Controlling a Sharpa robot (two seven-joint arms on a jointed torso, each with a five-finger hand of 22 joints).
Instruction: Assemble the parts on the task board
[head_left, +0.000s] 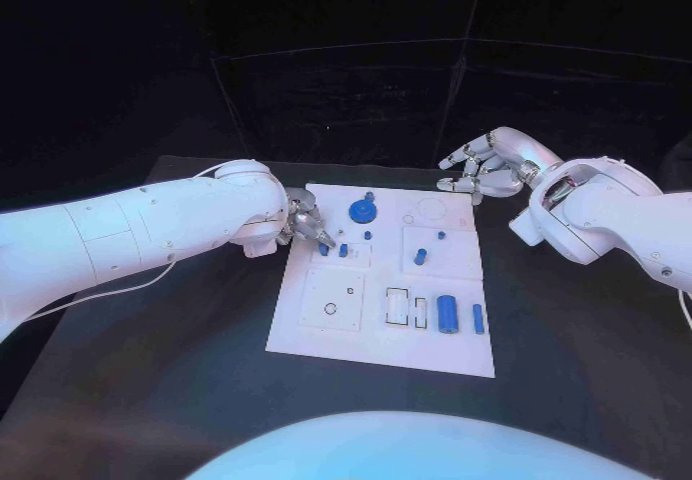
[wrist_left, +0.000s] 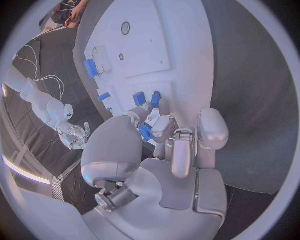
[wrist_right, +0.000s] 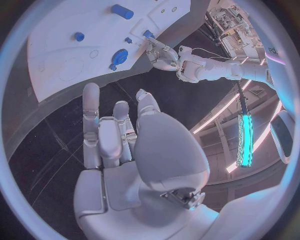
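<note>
Fingertips of the left hand (head_left: 303, 222) sit at the task board's (head_left: 325, 340) left edge, over two small blue pegs (head_left: 323, 250) that stand side by side in a square recess there. In the left wrist view the fingers (wrist_left: 164, 127) curl round something blue, probably one of those pegs, though whether it is truly pinched or only touched I cannot tell. A round blue knob (head_left: 364, 211) lies just beyond this hand, toward the board's far edge.

The right hand (head_left: 483, 165) hovers off the board's far right corner, fingers loosely apart and holding nothing, well away from every part.

Near the board's front right, a larger blue cylinder (head_left: 449, 314) and a slimmer blue bar (head_left: 477, 318) lie with their long axes running front to back, beside two outlined rectangular slots (head_left: 405, 307) that hold nothing. Another short blue peg (head_left: 420, 257) stands mid-board. The left hand is the nearer one to the pegs; the black worktop (head_left: 577, 330) surrounds the board
</note>
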